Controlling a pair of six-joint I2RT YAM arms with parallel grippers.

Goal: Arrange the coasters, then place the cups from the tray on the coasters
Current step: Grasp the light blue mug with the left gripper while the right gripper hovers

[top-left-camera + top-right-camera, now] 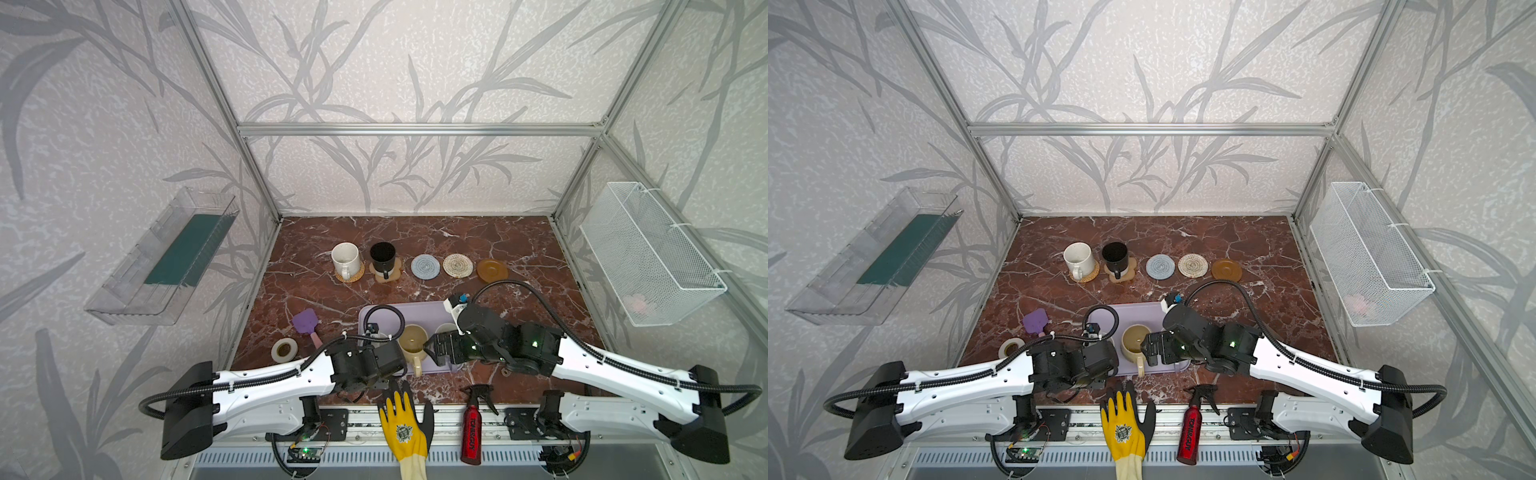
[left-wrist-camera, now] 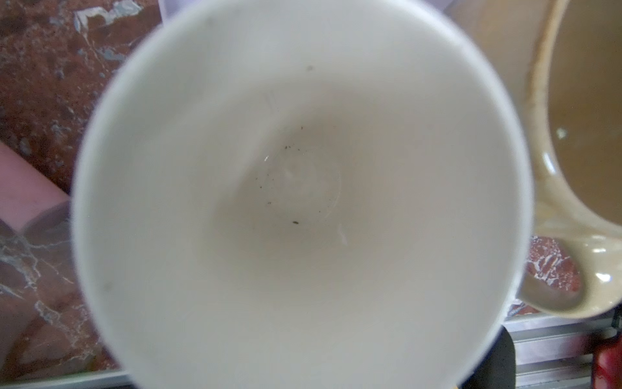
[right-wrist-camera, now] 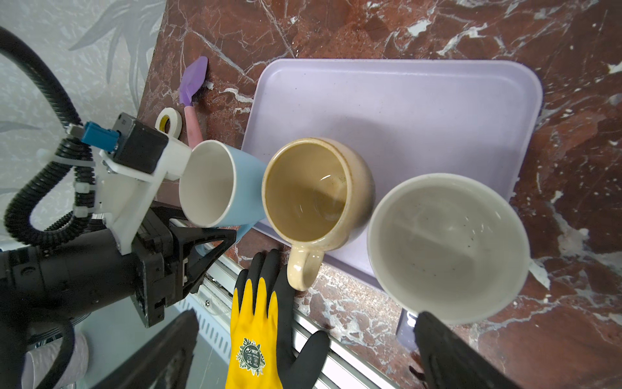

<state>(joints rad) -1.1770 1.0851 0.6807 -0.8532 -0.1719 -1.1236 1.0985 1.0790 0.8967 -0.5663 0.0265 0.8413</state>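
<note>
On the marble table [image 1: 519, 249] we see the lavender tray [image 3: 404, 111] toward 6 o'clock. Three mugs stand along its 6 o'clock edge: the light blue mug [image 3: 242, 188] at the 9 o'clock end, the beige-yellow mug [image 3: 356, 188] in the middle and the lavender-grey mug [image 3: 447, 249] at the 3 o'clock end.

Our left gripper [image 3: 215, 242] sits at the light blue mug's handle, on the mug's 6 o'clock side. One black finger lies against the handle, and we cannot tell whether the jaws grip it.

Our right gripper [image 3: 304, 316] hangs near the lavender-grey mug, jaws wide, holding nothing.

Toward 12 o'clock the coasters run in a row from 9 to 3:
- the orange rattan coaster [image 1: 355, 275], under the white speckled mug [image 1: 345, 257]
- the paw-shaped coaster [image 1: 398, 268], under the black mug [image 1: 382, 254]
- the grey-blue coaster [image 1: 425, 267], bare
- the cream spiral coaster [image 1: 457, 265], bare
- the amber disc [image 1: 492, 270], bare
</note>
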